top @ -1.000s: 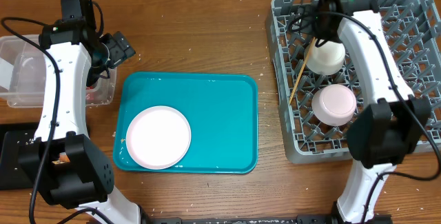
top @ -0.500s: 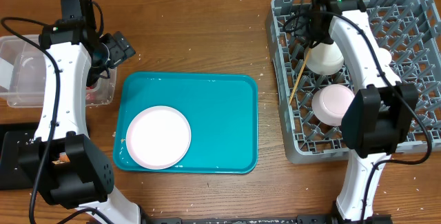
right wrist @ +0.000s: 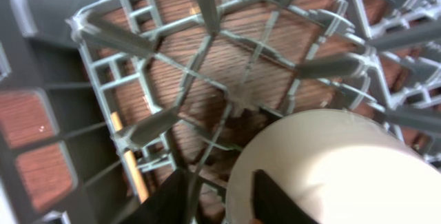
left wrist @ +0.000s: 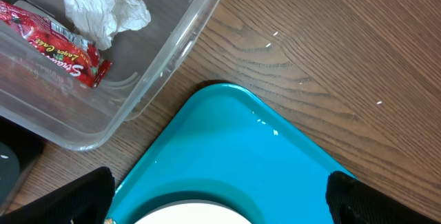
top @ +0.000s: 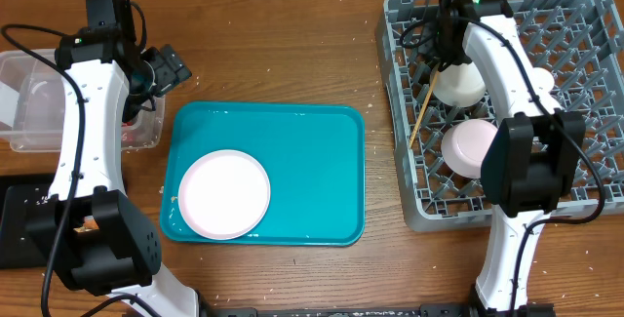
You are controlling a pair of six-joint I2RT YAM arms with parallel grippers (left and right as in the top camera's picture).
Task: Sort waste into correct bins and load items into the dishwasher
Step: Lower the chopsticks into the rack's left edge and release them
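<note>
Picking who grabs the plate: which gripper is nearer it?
Left. The left gripper hangs just past the tray's back-left corner; the right gripper is far off over the rack.

Robot laboratory bench staged as a dish-clearing station: two white arms (top: 88, 132) mounted at a wooden tabletop (top: 292, 54) bearing a grey dish rack (top: 395, 10), teal tray (top: 312, 171) and clear tub (top: 24, 59).

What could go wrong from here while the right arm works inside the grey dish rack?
The right arm's fingers sit at the edge of the round white bowl; they could tip it among the pegs of the grey plastic rack. The thin wooden chopstick lies close beside them and might get knocked through the lattice.
</note>
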